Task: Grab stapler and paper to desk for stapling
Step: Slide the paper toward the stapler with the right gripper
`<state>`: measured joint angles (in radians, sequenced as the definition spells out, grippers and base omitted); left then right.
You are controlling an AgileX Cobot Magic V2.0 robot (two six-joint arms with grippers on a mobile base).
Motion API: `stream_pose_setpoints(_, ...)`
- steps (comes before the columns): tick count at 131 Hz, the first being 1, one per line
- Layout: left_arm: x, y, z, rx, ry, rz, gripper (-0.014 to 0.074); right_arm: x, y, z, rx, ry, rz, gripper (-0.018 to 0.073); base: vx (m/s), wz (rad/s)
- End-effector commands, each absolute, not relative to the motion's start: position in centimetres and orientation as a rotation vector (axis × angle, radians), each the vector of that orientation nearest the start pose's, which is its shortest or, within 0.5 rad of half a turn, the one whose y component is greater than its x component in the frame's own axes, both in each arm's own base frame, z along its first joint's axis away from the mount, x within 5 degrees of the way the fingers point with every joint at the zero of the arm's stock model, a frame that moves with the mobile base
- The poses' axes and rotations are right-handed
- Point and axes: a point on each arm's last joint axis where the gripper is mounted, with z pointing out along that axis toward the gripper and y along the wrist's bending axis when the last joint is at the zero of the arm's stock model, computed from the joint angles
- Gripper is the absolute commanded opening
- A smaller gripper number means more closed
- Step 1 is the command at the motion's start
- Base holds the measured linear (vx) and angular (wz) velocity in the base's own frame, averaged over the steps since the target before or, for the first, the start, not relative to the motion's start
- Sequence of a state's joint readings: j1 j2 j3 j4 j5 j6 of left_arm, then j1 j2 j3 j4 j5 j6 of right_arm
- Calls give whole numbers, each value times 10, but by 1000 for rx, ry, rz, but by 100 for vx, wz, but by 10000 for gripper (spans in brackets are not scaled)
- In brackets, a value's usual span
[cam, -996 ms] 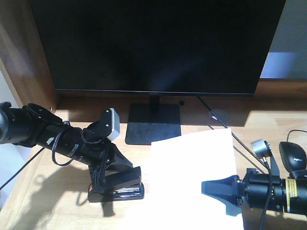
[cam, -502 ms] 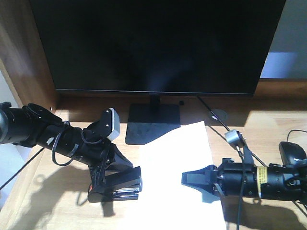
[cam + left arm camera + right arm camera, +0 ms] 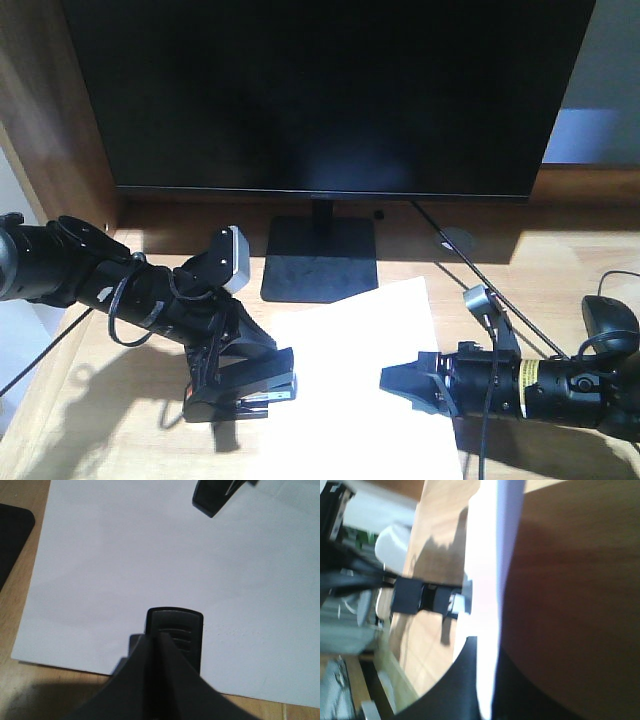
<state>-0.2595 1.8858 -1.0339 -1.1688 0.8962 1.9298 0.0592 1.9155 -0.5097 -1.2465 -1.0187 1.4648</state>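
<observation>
Stapler: black hand-sized stapler [image 3: 243, 389] with a small orange-red patch, held above the desk left of the sheet, long axis running left to right, nose pointing right and overlapping the paper's left edge [image 3: 175, 632].
Paper: plain white rectangular sheet [image 3: 355, 380], held tilted above the desk in front of the monitor stand, far corner pointing toward the screen, bright in sunlight; seen nearly edge-on from the right wrist [image 3: 485, 605].
Desk: pale-grained wooden tabletop [image 3: 540, 265], carrying the monitor and mouse.
Left gripper: black claw [image 3: 225, 365], clamping around the stapler from above.
Right gripper: black claw [image 3: 405, 382], pinching the sheet's right side, one finger above and one below.
Monitor: large black screen [image 3: 320, 90] on a flat black foot, standing behind.
Mouse: black computer mouse [image 3: 610, 322], resting at far right.
</observation>
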Motion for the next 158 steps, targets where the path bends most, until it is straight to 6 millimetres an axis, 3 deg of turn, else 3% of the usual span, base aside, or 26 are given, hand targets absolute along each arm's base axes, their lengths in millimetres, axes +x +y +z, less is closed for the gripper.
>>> stream_pose_setpoints(1,314,-157,184,1496,1819,-849,-6,257,90,112,69,2226,1448,0,0,0)
stream_pose_setpoints(43,314,-157,184,1496,1819,-849,-6,257,112,97,133,2191,1515,0,0,0)
stream_pose_setpoints(158,314,-157,184,1496,1819,-849,-6,258,111,94,154,2185,1524,0,0,0)
